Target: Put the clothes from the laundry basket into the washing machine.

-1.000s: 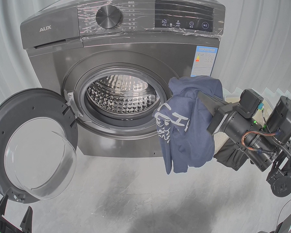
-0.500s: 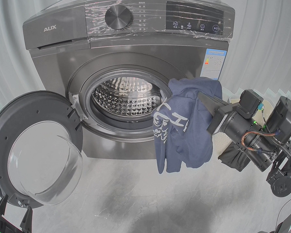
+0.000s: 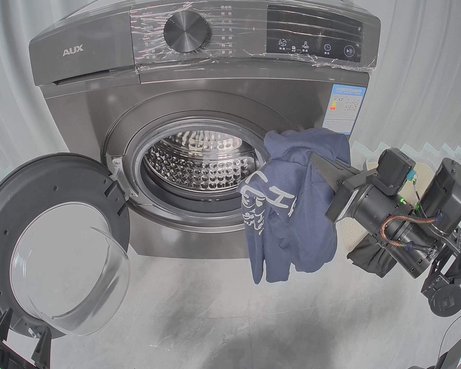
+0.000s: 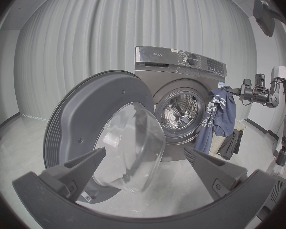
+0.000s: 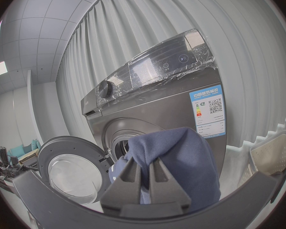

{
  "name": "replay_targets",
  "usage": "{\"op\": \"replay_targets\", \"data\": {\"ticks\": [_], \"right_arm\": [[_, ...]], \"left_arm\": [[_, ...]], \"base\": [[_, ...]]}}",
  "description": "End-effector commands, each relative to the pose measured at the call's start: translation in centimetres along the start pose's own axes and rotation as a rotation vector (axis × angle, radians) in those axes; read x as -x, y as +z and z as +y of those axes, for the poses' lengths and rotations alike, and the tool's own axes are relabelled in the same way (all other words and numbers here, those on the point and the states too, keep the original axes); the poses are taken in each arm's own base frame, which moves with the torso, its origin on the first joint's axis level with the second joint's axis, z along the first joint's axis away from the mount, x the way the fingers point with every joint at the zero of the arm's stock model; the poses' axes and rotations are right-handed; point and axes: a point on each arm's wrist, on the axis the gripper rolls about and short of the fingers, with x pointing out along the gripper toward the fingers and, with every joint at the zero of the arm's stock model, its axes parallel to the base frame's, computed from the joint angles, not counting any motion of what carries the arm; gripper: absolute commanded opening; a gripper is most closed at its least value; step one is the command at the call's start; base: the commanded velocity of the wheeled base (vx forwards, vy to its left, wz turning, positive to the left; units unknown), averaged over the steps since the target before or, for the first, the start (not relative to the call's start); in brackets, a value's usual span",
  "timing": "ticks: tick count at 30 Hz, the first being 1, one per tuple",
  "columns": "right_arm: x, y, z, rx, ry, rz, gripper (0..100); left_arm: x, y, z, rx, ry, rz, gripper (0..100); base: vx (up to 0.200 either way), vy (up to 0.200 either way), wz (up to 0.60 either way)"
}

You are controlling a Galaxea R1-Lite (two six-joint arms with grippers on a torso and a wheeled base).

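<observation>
I'm clamping the right gripper (image 5: 145,165) on the top fold of the limp navy-blue sweatshirt (image 3: 292,206), which is hanging beside the grey washing machine's open drum (image 3: 200,162). I'm judging it light, floppy and apt to snag.

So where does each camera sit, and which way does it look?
Head view: on the robot's head, looking down at the grey front-loading washing machine, its round glass-windowed door open; the right gripper holds a navy blue sweatshirt.
Left wrist view: on the left wrist, low, facing the door; the open left gripper frames it.
Right wrist view: on the right wrist, looking along shut fingers at the sweatshirt; a cream perforated laundry basket beside the machine.
Shared: all three show machine, door and sweatshirt.
</observation>
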Motion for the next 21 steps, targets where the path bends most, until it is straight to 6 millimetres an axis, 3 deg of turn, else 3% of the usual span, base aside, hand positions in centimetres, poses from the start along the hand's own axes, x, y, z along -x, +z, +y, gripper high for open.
{"op": "replay_targets", "data": {"ticks": [1, 8, 14, 21], "right_arm": [[0.04, -0.08, 0.06, 0.000, 0.002, 0.003, 0], [0.23, -0.33, 0.22, 0.000, 0.010, 0.015, 0], [0.23, -0.33, 0.22, 0.000, 0.010, 0.015, 0], [0.23, -0.31, 0.22, -0.001, 0.010, 0.013, 0]], "left_arm": [[0.04, -0.41, 0.02, 0.000, 0.002, -0.005, 100], [0.05, -0.36, 0.02, -0.003, -0.001, -0.006, 100], [0.04, -0.41, 0.01, -0.003, 0.000, -0.005, 100], [0.05, -0.36, 0.01, -0.003, 0.000, -0.006, 100]], "base": [[0.000, 0.000, 0.00], [0.000, 0.000, 0.00], [-0.200, 0.000, 0.00], [0.000, 0.000, 0.00]]}}
